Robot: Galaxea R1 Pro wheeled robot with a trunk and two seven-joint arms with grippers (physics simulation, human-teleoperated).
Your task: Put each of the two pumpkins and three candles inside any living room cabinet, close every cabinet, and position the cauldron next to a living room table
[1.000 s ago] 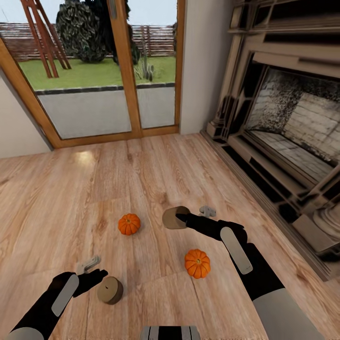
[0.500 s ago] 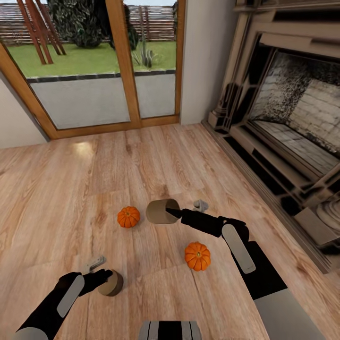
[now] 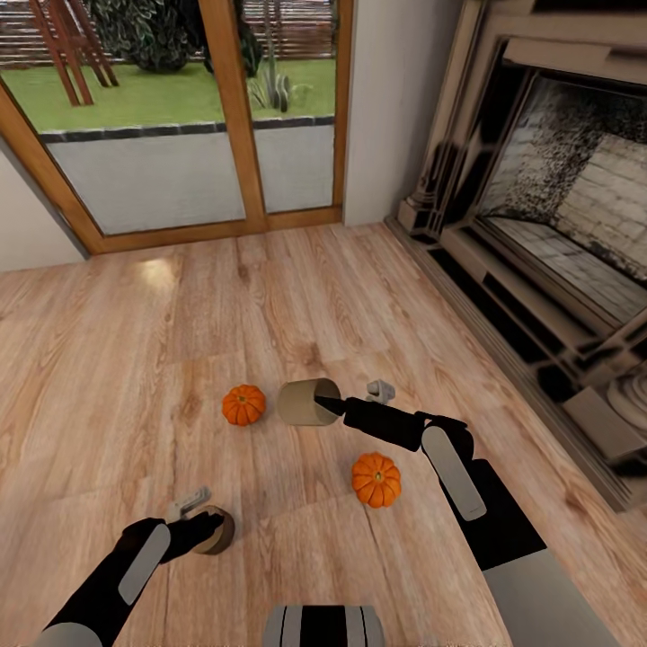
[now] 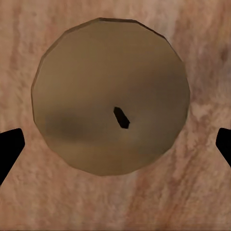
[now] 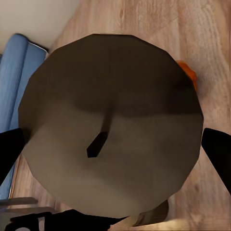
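A: What took up most of the room?

B: The wood floor (image 3: 296, 296), running from the glass doors (image 3: 180, 117) at the back to the fireplace (image 3: 557, 207) along the right side.

A: And the arms?

B: The right gripper (image 3: 334, 406) was stretched out low over the floor with a tan candle (image 3: 305, 402) clenched between its fingers, the candle tipped on its side. In the right wrist view that candle (image 5: 110, 125) sat between both black fingertips (image 5: 219, 149), its dark wick facing the camera. The left gripper (image 3: 199, 526) was down at a second candle (image 3: 214, 532) standing upright on the floor. In the left wrist view that candle (image 4: 110, 96) lay between the two fingertips (image 4: 8, 144), which stood clear of its sides, so the pincer was spread and not yet grasping.

A: The pumpkins?

B: Both on the floor. One pumpkin (image 3: 243, 404) sat just beside the held candle, on its left. The other pumpkin (image 3: 376, 479) sat nearer the robot, close under the right forearm. The small grey piece just past the right gripper was part of the robot's own arm.
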